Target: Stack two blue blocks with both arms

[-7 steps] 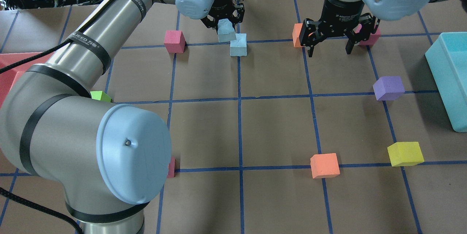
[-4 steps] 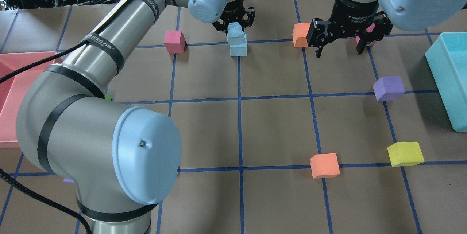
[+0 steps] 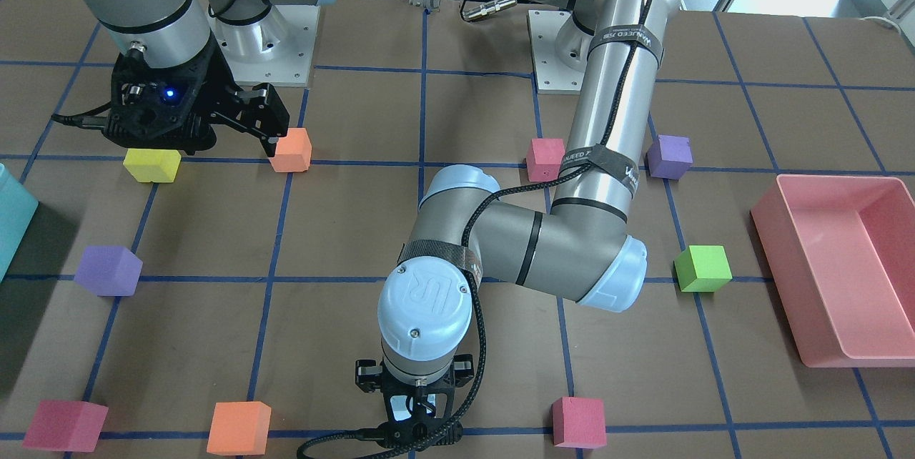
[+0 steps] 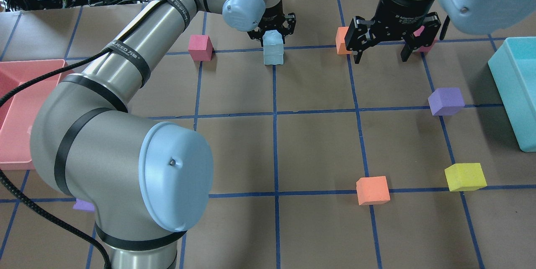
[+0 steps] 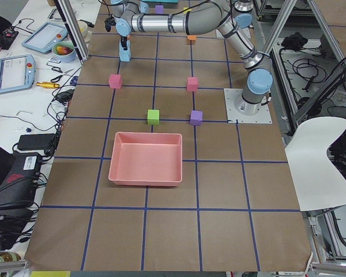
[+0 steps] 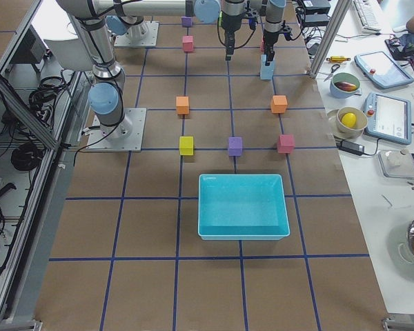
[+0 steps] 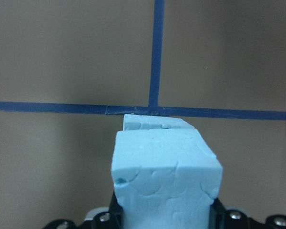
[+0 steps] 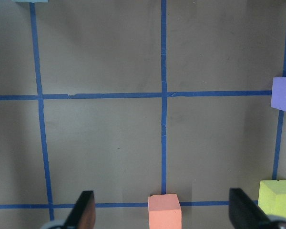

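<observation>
While left gripper [image 4: 272,33] lets go of top block [image 4: 271,39] on bottom block [image 4: 273,56] at far centre gridline [image 4: 234,50], we want faces squared: wrist view shows bottom one peeking out beyond. Contact probably made; seam hard to see. Open straight. Empty right gripper [image 4: 381,58] gapes wide near orange cube [image 4: 341,40]. We count two blue blocks, two grippers, one pink bin [image 4: 16,93], one teal bin [image 4: 515,89].

the left arm [image 4: 96,135] bears "ur" on a joint cap [image 3: 422,294] and "wanjeed" on a strap [image 4: 125,51].
</observation>
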Available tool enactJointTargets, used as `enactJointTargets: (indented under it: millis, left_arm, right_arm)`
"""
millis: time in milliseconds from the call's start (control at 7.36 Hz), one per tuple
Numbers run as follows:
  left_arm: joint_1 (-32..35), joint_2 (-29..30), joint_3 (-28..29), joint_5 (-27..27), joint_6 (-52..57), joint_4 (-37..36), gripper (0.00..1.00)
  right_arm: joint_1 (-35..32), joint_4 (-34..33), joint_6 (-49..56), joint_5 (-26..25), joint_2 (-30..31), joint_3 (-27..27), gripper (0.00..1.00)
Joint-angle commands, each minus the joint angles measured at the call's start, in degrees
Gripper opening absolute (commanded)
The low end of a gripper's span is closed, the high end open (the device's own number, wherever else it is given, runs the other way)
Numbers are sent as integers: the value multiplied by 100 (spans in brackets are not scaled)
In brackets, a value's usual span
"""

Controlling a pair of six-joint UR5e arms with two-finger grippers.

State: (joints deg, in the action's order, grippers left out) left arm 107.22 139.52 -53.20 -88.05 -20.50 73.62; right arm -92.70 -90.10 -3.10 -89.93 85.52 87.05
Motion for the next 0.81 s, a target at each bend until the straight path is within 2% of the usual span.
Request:
enactJointTargets:
  millis: [0, 272, 407, 679]
  left_arm:
    - [1, -21, 2, 51, -6, 11, 100]
    - [-43, -336, 29, 86, 89, 360, 100]
    - [-130, -616, 11, 8, 743, 711, 100]
    - [-604, -1423, -84, 34, 1179, 1239, 100]
  right_arm:
    - [6, 10, -6, 20, -1, 5, 100]
    - [50, 10, -6, 11, -9, -3, 100]
    - [50, 10, -6, 11, -9, 5, 100]
    - [59, 27, -15, -6, -1, -3, 100]
